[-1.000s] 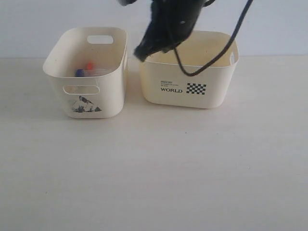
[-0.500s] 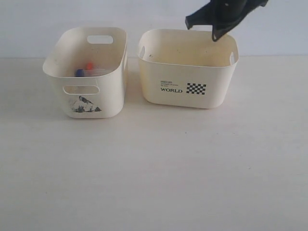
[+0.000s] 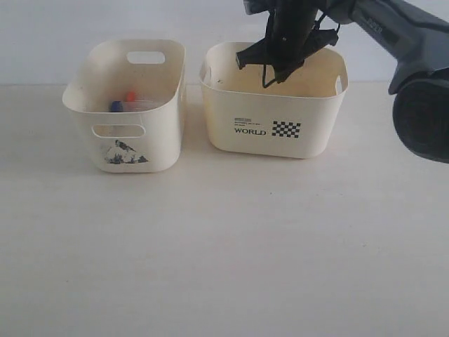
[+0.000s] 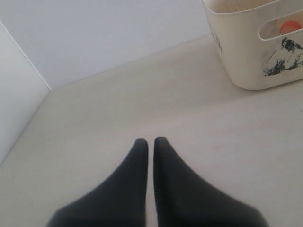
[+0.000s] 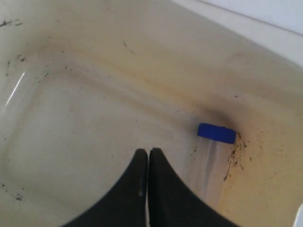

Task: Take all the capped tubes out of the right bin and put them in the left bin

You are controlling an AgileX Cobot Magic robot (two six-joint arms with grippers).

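Across the pale table (image 3: 224,246), two cream bins are sitting side by side, near each other but not touching. Reaching in from the right edge of the exterior view, the dark right arm (image 3: 403,38) is hanging over the right bin (image 3: 270,144), the one lettered WORLD with a checkered patch. To its left, the left bin (image 3: 158,137), with the mountain picture, is standing with no arm over it.

Over the inside of the right bin, the right gripper (image 5: 147,153) is hanging with its fingers pressed together, nothing pinched between them. Off to the side of the left bin, the left gripper (image 4: 150,142) is hovering over bare table. Its fingers too are pressing together, only a hairline gap showing, and are holding nothing.

Tubes: one blue-capped tube (image 5: 216,133) is lying on the floor of the right bin, at a corner near the wall, apart from the right gripper's tips. Some dark specks (image 5: 234,156) are lying just beside it. Inside the left bin, an orange-red cap (image 3: 130,95) and a blue cap (image 3: 116,106) are showing close together. The clear bodies are too faint to trace. From the left wrist view, the orange-red cap is also showing through the handle slot (image 4: 279,29).
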